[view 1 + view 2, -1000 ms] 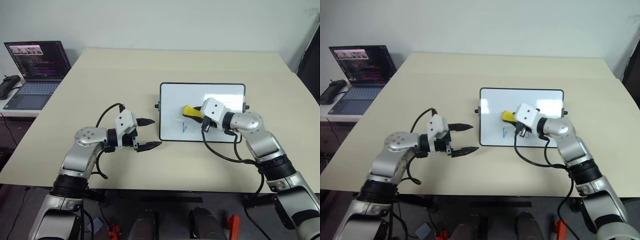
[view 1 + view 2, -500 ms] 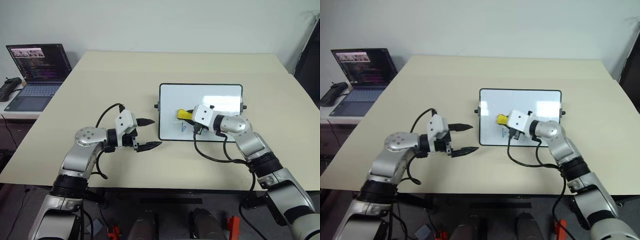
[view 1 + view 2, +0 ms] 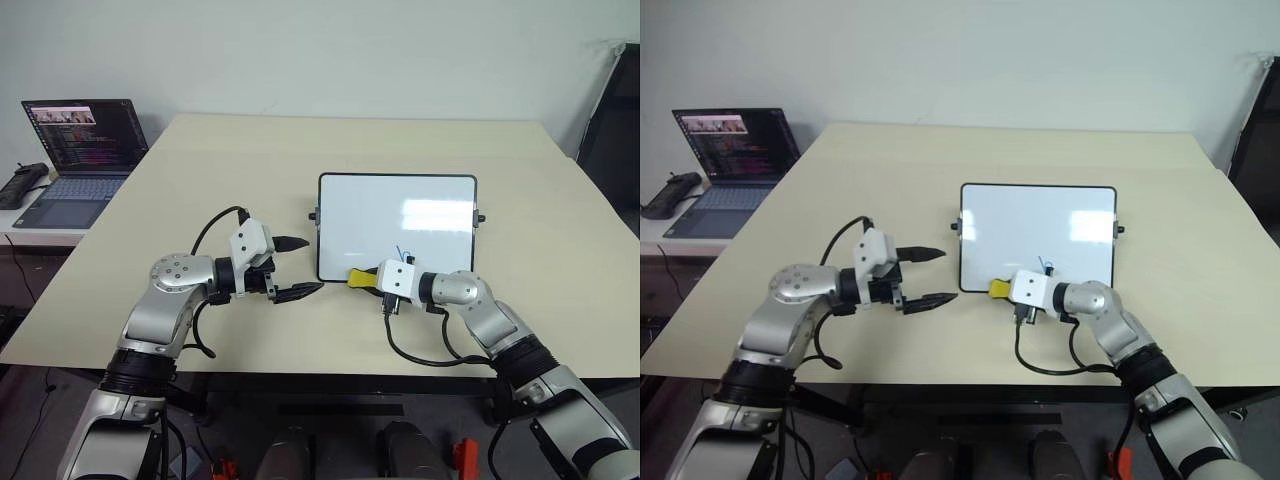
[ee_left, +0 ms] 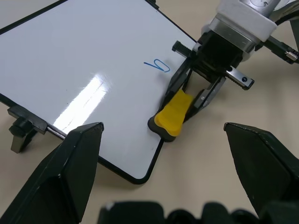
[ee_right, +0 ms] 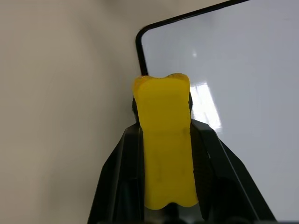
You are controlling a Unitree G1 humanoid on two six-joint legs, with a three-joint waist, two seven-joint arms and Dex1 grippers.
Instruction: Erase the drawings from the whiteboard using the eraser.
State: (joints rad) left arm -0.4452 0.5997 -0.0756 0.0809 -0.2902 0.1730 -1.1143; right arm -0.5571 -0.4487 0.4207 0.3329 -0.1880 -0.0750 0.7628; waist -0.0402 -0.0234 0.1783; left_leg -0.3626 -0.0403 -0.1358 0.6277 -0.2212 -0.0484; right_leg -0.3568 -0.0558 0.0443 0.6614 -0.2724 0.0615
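Observation:
The whiteboard lies flat on the table, right of the middle. One small blue drawing stays near its near edge, also seen in the left wrist view. My right gripper is shut on the yellow eraser, which rests across the board's near frame close to the near left corner. The eraser sticks out past the black fingers. The left gripper hovers open just left of the board, with nothing between its fingers.
An open laptop sits on a side table at the far left, with a black object beside it. A black cable loops from my right wrist over the table's front edge. Bare tabletop surrounds the board.
My right gripper has swept the eraser toward me, from mid-board down to the near edge. The blue mark in its path still shows. The left arm kept still; the camera shifted.

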